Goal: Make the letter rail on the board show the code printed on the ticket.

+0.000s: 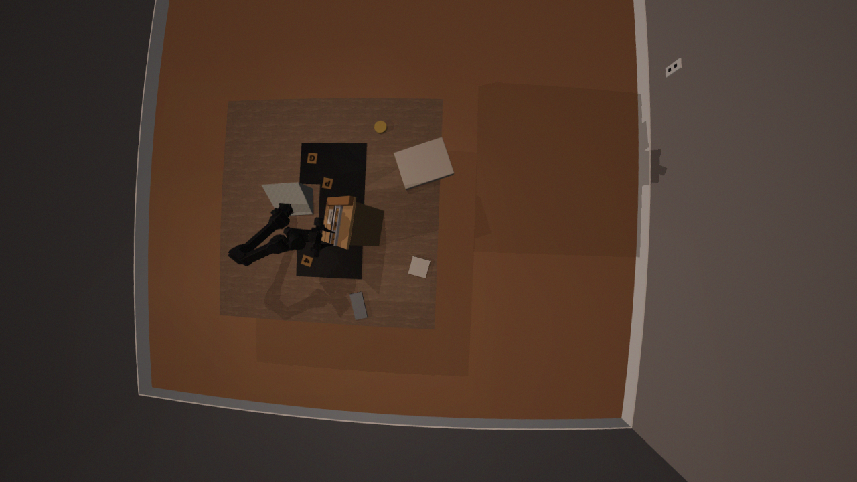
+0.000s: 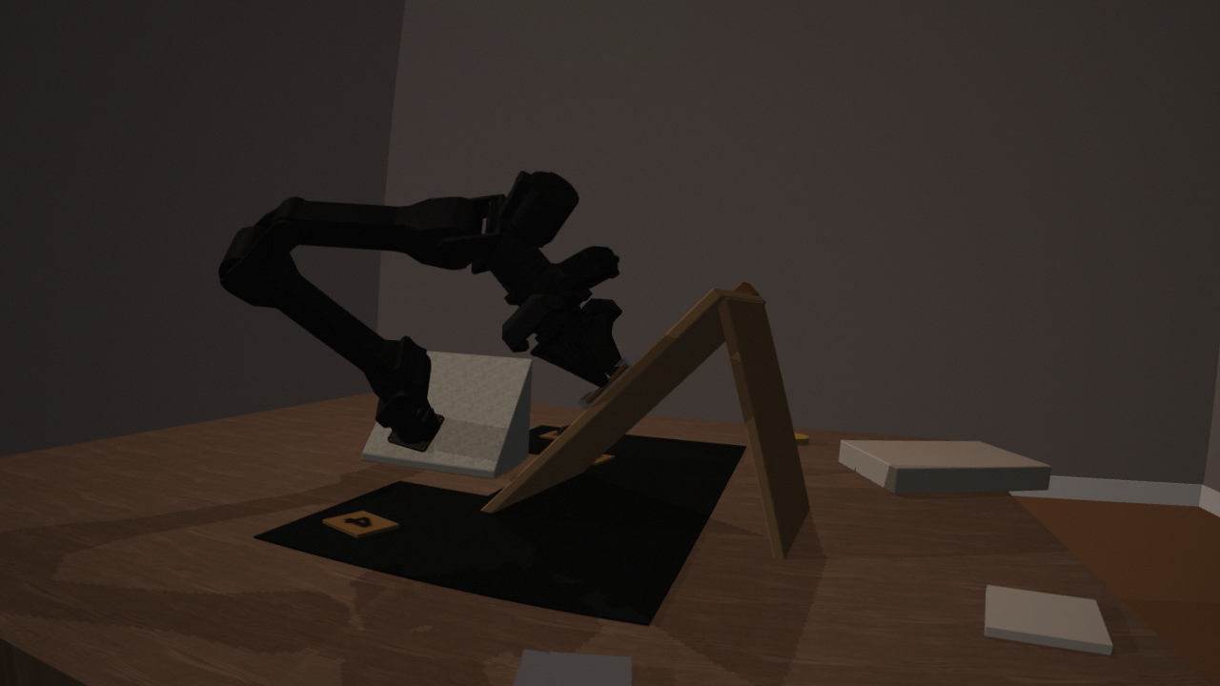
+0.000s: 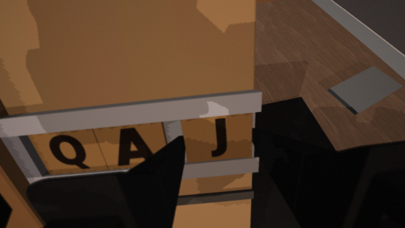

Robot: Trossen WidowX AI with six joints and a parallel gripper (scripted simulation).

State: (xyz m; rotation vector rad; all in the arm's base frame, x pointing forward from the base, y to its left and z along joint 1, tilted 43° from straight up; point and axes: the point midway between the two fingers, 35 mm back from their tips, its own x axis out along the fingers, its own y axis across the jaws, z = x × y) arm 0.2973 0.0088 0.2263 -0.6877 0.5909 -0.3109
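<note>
My gripper (image 1: pixel 333 238) (image 2: pixel 609 382) (image 3: pixel 218 137) is shut on the J tile (image 3: pixel 200 139), which lies in the right end of the rail (image 3: pixel 126 109) on the sloping board (image 1: pixel 348 223) (image 2: pixel 674 367) (image 3: pixel 142 63). The Q tile (image 3: pixel 66 139) and A tile (image 3: pixel 145 134) touch each other at the rail's left. A grey gap separates A from J. On the black mat (image 1: pixel 344 156) (image 2: pixel 554 572) lie a G tile (image 1: pixel 312 158), a P-like tile (image 1: pixel 327 183) and a tile marked like a 4 (image 1: pixel 306 260) (image 2: pixel 359 522). I cannot read a ticket code.
A pale wedge (image 1: pixel 286 196) (image 2: pixel 477 400) stands by the arm's base. A white slab (image 1: pixel 423 163) (image 2: pixel 943 465), a small white square (image 1: pixel 419 267) (image 2: pixel 1047 618), a grey block (image 1: pixel 358 305) (image 2: pixel 573 669) (image 3: pixel 365 90) and a yellow disc (image 1: pixel 380 126) lie around the board.
</note>
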